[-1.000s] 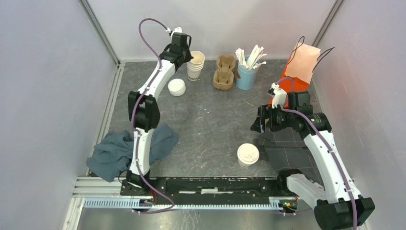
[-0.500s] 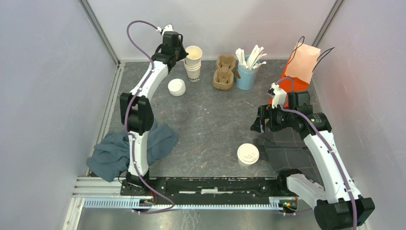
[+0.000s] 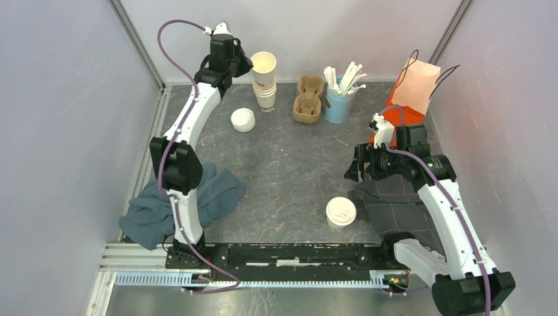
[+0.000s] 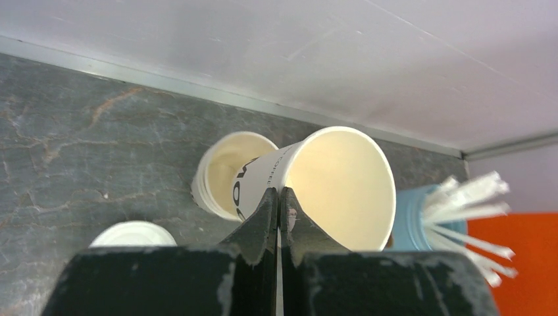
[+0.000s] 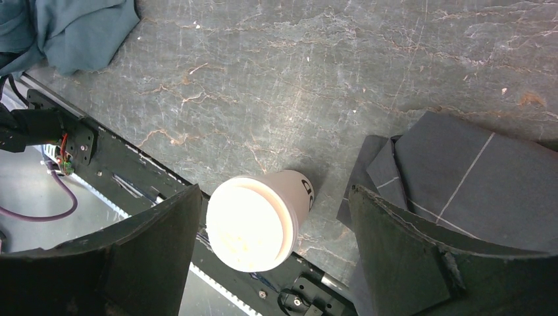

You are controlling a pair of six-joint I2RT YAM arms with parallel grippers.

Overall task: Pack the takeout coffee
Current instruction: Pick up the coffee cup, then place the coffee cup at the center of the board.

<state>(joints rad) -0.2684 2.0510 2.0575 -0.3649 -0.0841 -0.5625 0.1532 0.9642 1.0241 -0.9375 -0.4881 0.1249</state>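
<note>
Left end effector (image 4: 277, 197) clenched on the rim wall of a lidless cup (image 4: 342, 184). The cup is tilted and held up over the cup stack (image 4: 227, 168) at the far side of the table (image 3: 289, 164), with loose lids (image 3: 243, 119) near the stack. Right end effector (image 5: 273, 247) spread wide, gripping nothing, hovering over the lidded coffee cup (image 5: 253, 224). That cup stands upright near the table's front edge, just beside a dark cloth (image 5: 460, 178).

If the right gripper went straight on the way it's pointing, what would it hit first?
Likely the bare table top, beyond the lidded paper cup framed between the open right gripper's fingers in its wrist view; depth unclear.
</note>
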